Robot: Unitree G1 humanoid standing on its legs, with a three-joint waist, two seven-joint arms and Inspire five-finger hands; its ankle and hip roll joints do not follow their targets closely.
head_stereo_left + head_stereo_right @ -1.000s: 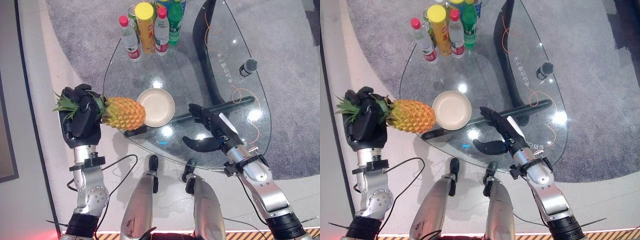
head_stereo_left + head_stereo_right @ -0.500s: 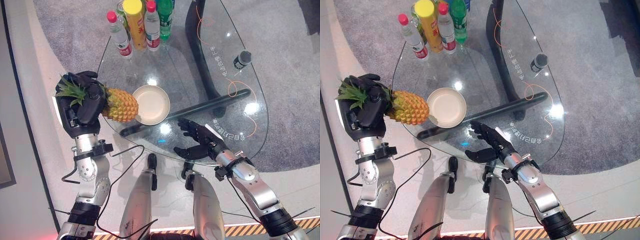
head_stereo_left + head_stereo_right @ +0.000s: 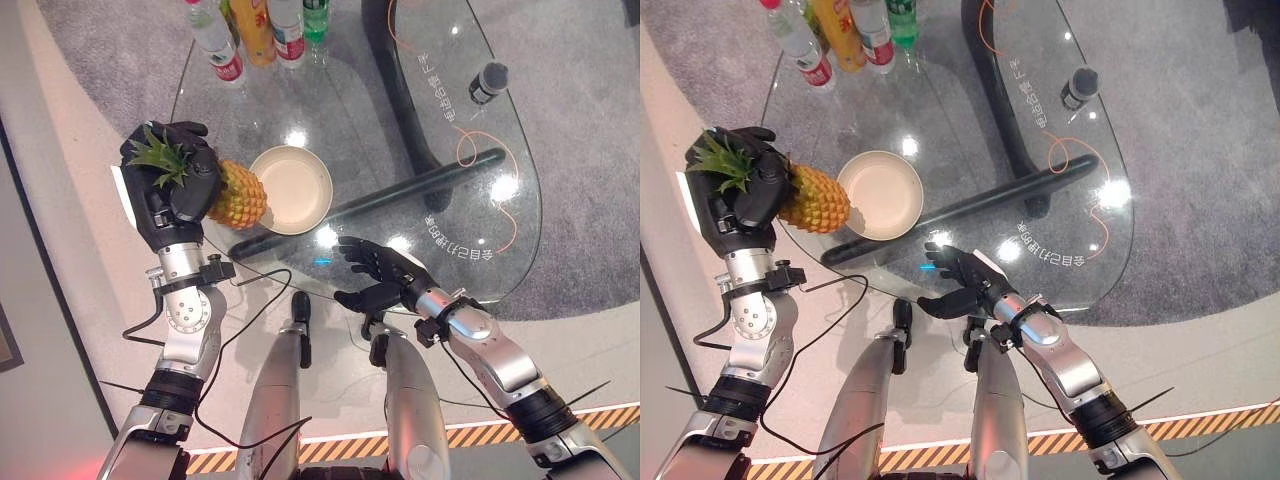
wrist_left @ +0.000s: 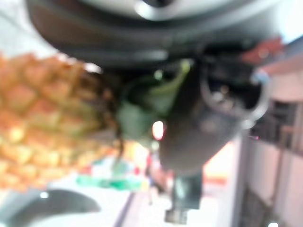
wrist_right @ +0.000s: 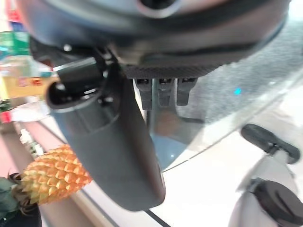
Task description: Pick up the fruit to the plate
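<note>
Left eye view is showing the pineapple (image 3: 237, 195) hanging in the air, gripped at its leafy crown by the left hand (image 3: 170, 195), whose fingers are curling tight round the green leaves. Holding it by the crown is leaving the heavy golden body jutting out past the fingers, sideways and clear of the palm, probably so it can be lowered body-first. Just beyond the fruit's far end, the plate (image 3: 310, 200) is sitting empty on the glass table (image 3: 400, 140), so the carry looks nearly done. Across from it, the right hand (image 3: 375, 275) is hovering idle over the table's near edge, fingers spread and holding nothing.
</note>
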